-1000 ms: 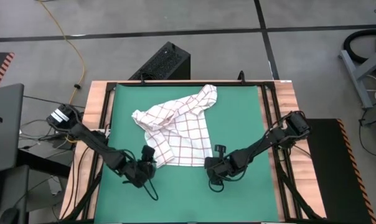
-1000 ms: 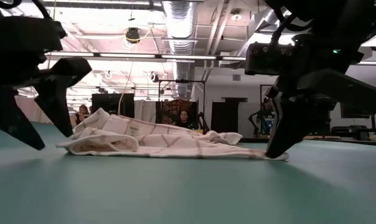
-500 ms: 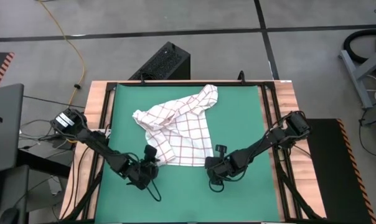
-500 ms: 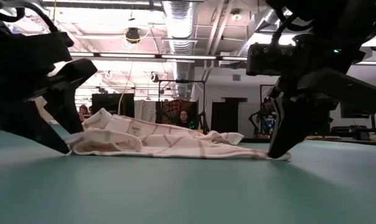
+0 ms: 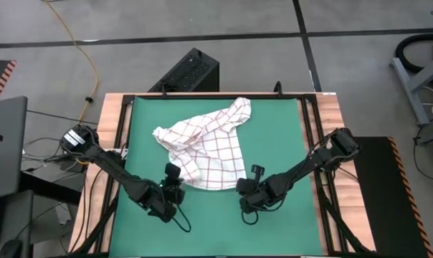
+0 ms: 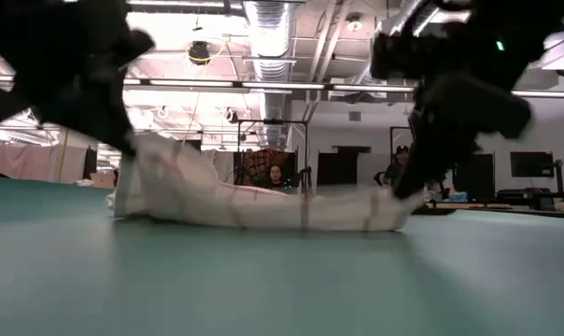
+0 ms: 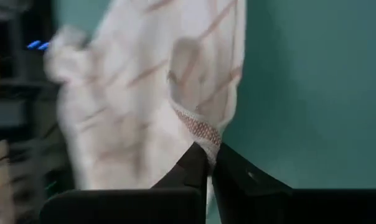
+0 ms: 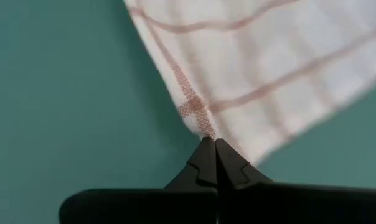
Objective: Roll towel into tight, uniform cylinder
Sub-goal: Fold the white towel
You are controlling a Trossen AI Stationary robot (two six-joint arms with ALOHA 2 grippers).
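From above, the towel (image 5: 204, 147) lies crumpled on the green mat (image 5: 281, 136), one bunched corner reaching toward the far edge, with the left gripper (image 5: 175, 188) and right gripper (image 5: 244, 188) at its two near corners. Only the wrist views show the grips: the left gripper (image 7: 210, 163) pinches a corner, and the right gripper (image 8: 214, 152) is clamped on the other corner. The low view shows the towel's near edge lifted off the mat between the two arms.
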